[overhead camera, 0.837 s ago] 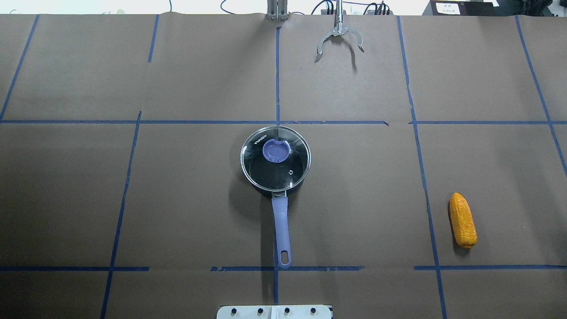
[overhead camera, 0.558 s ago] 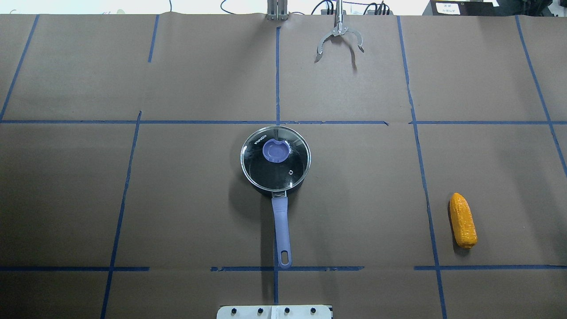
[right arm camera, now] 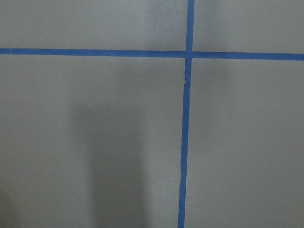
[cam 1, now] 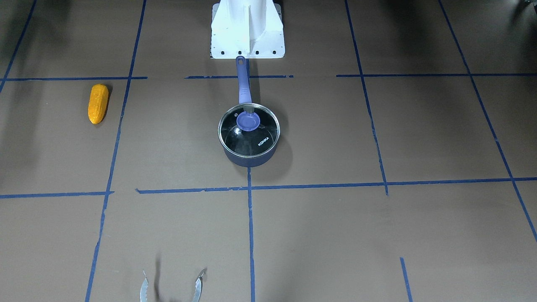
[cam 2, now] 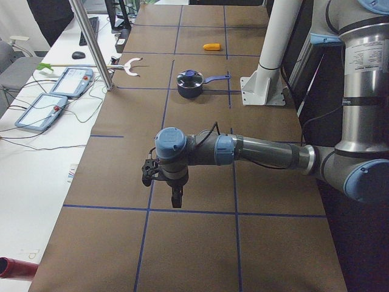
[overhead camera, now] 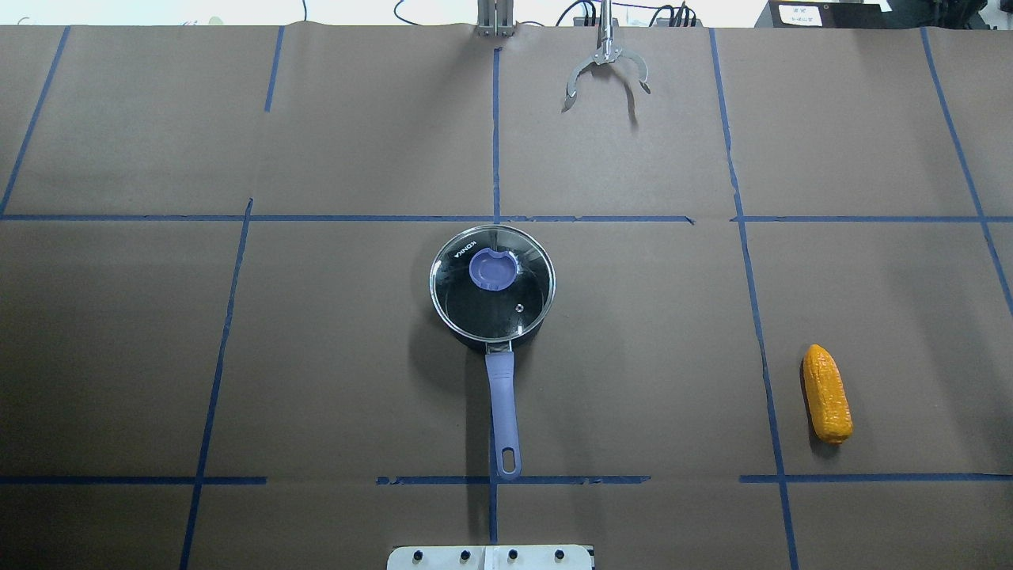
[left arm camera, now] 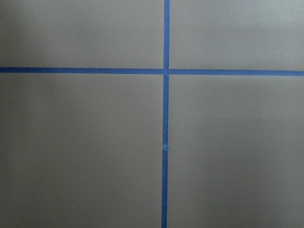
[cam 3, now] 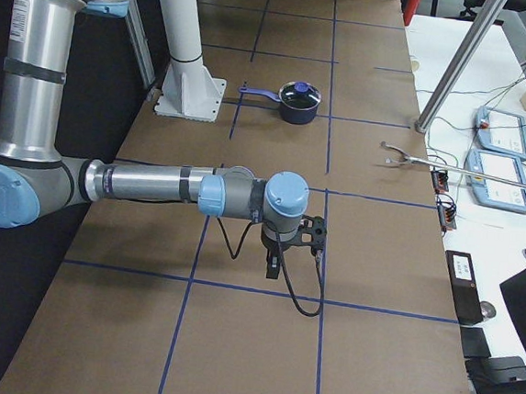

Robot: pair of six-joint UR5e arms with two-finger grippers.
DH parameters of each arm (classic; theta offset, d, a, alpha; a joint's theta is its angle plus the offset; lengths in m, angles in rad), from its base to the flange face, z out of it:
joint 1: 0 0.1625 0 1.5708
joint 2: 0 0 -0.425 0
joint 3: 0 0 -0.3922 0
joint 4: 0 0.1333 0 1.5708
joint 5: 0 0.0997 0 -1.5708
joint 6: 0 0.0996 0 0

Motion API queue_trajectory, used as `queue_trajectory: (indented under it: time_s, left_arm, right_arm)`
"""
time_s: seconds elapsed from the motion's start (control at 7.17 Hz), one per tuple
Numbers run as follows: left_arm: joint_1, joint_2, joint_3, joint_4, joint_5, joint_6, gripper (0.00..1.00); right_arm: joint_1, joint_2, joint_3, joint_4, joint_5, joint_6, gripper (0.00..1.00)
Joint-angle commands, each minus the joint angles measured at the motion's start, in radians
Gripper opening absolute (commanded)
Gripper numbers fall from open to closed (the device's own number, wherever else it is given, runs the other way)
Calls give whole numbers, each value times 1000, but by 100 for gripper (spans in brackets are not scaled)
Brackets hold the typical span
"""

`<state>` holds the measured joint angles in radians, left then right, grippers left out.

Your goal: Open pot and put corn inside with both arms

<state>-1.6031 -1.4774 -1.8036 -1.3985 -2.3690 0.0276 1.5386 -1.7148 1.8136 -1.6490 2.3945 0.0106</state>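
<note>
The pot [overhead camera: 491,317] stands mid-table, its glass lid [overhead camera: 506,297] with the purple knob [overhead camera: 494,269] on it, and its handle [overhead camera: 503,412] points toward the robot's base. It also shows in the front view [cam 1: 249,155]. The corn [overhead camera: 827,393] lies on the table far to the pot's right, on the front view's left side [cam 1: 97,103]. My left gripper [cam 2: 176,201] hangs over the table far from the pot, seen only from the side; I cannot tell if it is open. The same holds for my right gripper [cam 3: 274,270]. Both wrist views show only bare paper and tape.
A metal claw tool [overhead camera: 606,71] on a rod lies at the table's far edge, also in the front view [cam 1: 171,287]. The white base plate [overhead camera: 491,556] sits at the near edge. Blue tape lines grid the brown paper. Teach pendants [cam 2: 67,82] lie on a side table.
</note>
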Motion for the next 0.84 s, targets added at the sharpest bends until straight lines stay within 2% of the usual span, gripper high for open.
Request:
queue_trajectory:
  time_s: [0.0, 0.14, 0.28, 0.42, 0.7]
  left_arm:
    - [0, 16, -11, -7, -6, 3, 100]
    - [0, 16, -10, -7, -6, 3, 100]
    - [3, 13, -22, -17, -9, -5, 100]
    - [30, 8, -58, -20, -33, -65, 100]
    - [237, 2, -275, -17, -55, -297, 100]
  right_arm:
    - [0, 3, 3, 6, 0, -4, 100]
    - [0, 1, 0, 23, 2, 0, 100]
    - [0, 0, 1, 28, 41, -3, 100]
    - [0, 0, 0, 32, 49, -8, 100]
    - [-3, 9, 6, 35, 48, -5, 100]
